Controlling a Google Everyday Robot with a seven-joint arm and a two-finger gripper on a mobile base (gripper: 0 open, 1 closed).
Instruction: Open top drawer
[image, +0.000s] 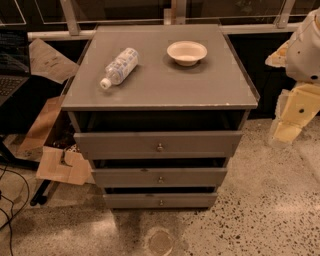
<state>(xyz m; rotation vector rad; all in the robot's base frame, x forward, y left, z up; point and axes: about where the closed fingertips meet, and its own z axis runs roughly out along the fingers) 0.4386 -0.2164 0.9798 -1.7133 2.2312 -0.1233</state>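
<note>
The top drawer (200, 145) sits just under the bench top (160, 85), its wide front running side to side with the knob (160, 147) at centre, well to picture-left of the claw (292, 117) at the right edge, whose opening I cannot tell.

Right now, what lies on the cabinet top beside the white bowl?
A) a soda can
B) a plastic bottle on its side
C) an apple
B: a plastic bottle lies on its side left of the bowl; the hand is at the right, apart from the top drawer.
</note>
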